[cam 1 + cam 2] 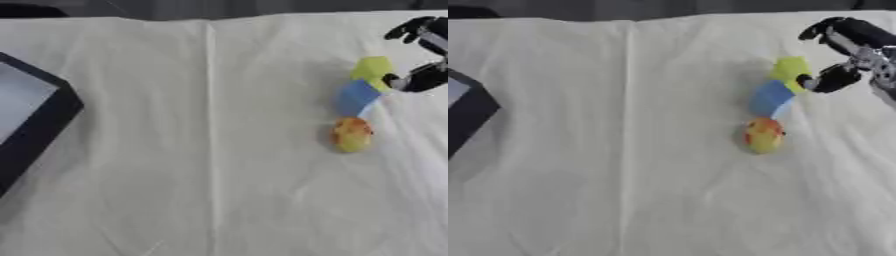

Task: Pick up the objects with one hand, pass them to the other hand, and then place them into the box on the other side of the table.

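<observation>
While right hand hovers open, yellow-green object sits touching its thumb.

Cloth-draped table, test setup

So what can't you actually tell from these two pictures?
- Box: cut off by the left edge in both views; its contents do not show.
- Right hand: whether it touches the yellow-green object is blurred.
- Left hand: in neither view.
- Orange-yellow object: too blurred to identify.
</observation>
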Controlling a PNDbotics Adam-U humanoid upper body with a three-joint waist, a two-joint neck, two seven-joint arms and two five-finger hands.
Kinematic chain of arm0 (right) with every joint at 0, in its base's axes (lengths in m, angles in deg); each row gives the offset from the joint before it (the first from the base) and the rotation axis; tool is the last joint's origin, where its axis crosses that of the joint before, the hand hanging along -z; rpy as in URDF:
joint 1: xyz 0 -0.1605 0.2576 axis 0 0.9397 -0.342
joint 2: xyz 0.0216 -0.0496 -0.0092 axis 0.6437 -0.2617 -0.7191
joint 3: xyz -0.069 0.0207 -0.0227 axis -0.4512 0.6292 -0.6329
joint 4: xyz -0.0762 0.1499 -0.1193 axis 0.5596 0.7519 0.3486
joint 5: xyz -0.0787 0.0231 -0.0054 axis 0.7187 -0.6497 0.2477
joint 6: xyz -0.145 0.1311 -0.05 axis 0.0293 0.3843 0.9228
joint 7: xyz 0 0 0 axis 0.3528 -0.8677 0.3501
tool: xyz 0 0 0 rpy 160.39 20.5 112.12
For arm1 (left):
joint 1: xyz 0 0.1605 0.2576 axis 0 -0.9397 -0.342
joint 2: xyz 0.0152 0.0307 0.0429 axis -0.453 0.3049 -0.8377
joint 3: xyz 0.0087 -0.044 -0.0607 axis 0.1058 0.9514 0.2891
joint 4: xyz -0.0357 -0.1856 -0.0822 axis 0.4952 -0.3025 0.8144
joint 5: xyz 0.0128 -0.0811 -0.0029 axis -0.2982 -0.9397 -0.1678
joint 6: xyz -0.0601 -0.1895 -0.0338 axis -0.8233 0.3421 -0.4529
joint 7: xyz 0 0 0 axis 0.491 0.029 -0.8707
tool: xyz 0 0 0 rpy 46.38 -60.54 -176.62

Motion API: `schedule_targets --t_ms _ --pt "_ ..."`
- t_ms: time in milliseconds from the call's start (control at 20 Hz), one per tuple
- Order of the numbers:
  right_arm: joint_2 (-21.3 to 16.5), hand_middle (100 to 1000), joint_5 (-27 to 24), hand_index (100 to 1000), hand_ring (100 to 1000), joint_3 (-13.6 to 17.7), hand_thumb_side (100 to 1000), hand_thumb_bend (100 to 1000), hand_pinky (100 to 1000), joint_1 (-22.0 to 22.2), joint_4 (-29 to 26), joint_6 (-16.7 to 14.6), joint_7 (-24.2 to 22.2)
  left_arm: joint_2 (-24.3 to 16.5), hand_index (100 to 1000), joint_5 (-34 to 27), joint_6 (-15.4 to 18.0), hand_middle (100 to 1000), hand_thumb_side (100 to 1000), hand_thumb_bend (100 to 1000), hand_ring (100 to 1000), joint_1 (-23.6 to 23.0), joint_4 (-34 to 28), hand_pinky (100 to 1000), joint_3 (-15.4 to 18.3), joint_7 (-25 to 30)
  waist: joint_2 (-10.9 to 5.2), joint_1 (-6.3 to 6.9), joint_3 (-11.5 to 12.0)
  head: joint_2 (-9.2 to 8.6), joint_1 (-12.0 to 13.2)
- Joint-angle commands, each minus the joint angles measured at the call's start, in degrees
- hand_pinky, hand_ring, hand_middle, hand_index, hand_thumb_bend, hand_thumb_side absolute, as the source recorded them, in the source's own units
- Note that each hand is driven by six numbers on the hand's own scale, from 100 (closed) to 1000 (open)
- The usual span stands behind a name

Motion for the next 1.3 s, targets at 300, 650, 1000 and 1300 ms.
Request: schedule_targets --t_ms 300,650,1000,1300 --pt "-1.65 833 2.25 857 846 1.50 100 347 931 -0.45 1.18 -0.12 -1.14 -1.72 712 0.31 -0.22 598 786 100 674 -0.11 -1.07 809 0.32 0.04 0.24 -0.30 0.19 -0.65 -1.06" --pt "-1.43 836 2.30 856 839 1.36 100 331 923 -0.85 1.60 -0.30 -0.75 -1.62 712 0.31 -0.29 598 788 100 674 -0.12 -1.22 808 0.21 0.07 0.53 0.00 0.38 -1.06 -1.97" --pt "-1.33 838 2.42 864 840 0.93 100 290 933 -1.31 1.51 -0.93 -1.68 -1.49 712 0.31 -0.40 598 789 100 674 -0.15 -1.23 808 0.14 0.09 0.85 -0.04 0.81 -1.58 -2.49" --pt "-1.16 842 3.71 867 851 0.88 100 312 946 -1.44 1.94 -1.01 -3.28 -1.44 712 0.32 -0.45 597 790 100 674 -0.21 -1.20 808 -0.02 0.23 1.13 -0.20 1.02 -1.96 -2.57"
